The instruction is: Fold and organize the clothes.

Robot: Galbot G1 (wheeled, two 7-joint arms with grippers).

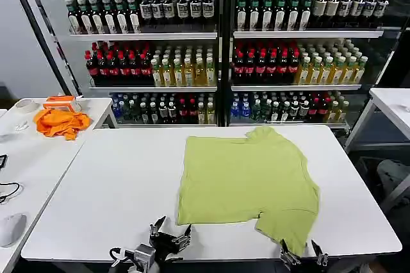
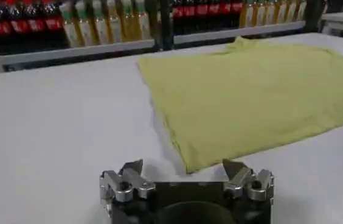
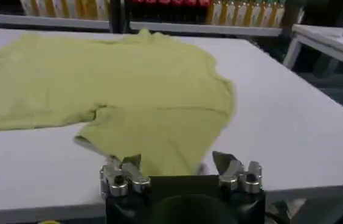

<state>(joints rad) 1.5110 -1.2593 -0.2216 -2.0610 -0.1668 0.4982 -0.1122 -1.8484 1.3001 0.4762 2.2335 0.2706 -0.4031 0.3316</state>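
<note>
Your right gripper (image 1: 302, 255), jaws apart, sits at the near sleeve of the lime cotton T-shirt (image 1: 246, 177); left gripper (image 1: 170, 234), also apart, is farther off.

table (image 1: 115, 183) left half bare | T-shirt (image 1: 246, 173) covers right | orange cloth (image 1: 61, 122) well apart

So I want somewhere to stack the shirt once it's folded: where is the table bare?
The widest bare patch is the white table's left half, between its left edge and the T-shirt. A narrower strip runs between the shirt and the right edge. The near edge is crowded: the left hand and right hand, both open, sit there by the shirt's hem.
</note>
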